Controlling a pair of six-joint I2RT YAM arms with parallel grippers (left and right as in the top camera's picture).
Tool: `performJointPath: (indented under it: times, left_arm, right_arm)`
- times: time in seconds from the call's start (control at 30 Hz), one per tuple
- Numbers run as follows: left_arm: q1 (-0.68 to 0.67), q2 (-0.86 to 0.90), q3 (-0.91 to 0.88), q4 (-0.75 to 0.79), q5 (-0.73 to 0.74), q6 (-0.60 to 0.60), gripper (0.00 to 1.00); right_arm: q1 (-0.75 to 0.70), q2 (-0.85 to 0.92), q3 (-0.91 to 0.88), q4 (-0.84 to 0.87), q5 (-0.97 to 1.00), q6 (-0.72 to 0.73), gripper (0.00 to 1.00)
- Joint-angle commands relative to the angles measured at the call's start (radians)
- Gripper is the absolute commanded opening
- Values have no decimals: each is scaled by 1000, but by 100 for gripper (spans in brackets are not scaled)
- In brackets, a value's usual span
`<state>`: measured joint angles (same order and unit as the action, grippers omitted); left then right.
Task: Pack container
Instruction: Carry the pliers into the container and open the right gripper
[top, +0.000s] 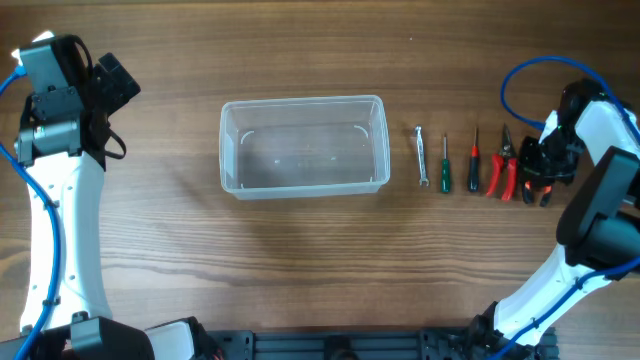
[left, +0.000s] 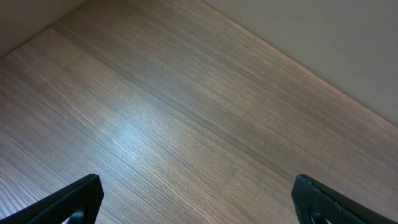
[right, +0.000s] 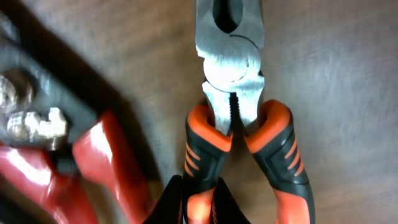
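- Container (top: 303, 101) sits in the middle of the bench (top: 300, 260), a little nearer the far edge than the near one. It is a clear rectangular bin with rounded corners, long side parallel to the far edge, and nothing lies inside it.
- Hand tools lie in a row between the container and the right edge: a small wrench (top: 421, 157), a green-handled screwdriver (top: 445, 168), a red-handled screwdriver (top: 475, 165), red-handled pliers (top: 503, 172), then orange-and-black pliers (right: 233, 93) last, closest to the right edge.
- Right gripper (right: 199, 194) is down over the orange-and-black pliers. Its black fingers (right: 172, 202) are drawn in close on either side of one orange handle and touch it, so the jaws are nearly closed on that handle.
- From so close a view it is hard to say whether the pliers are lifted or lying flat on the wood.
- The red-handled pliers lie just beside them, blurred in the right wrist view.
- Left gripper (left: 199, 199) is by the far left corner, well apart from the container. Its jaws are spread wide, with only bare wood between them.
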<state>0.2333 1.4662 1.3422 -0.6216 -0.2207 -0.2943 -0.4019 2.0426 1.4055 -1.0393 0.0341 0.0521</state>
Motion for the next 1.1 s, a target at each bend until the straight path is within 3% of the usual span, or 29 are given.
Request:
performJointPath:
  times: [0.0,0.13,0.27,0.37,0.5,0.67,0.93,1.07]
  left_arm:
    - [5,6,8,1,-16,-2,100]
    - [5,6,8,1,-16,-2,100]
    - [5,6,8,1,-16,-2,100]
    - [5,6,8,1,-16,-2,100]
    - [5,6,8,1,-16,-2,100]
    - [5,6,8,1,-16,-2,100]
    - [5,6,8,1,-16,-2,100]
    - [5,6,8,1,-16,-2,100]
  right_arm:
    - [48,-190,146,-48,-67,26,4]
    - [219,-375,256,-58,-162,-74,4]
    - [520,-479,279,2,-294,-244,4]
    - [815,-455,275,45,-348,-472,4]
    - [1002,-358,275,117,-310,-665,4]
    - [1059,-195,275,188,-305,-945,4]
    - [1057,54,275,321,-304,-1110,4]
    - [1055,114,275,366,-311,-1118,4]
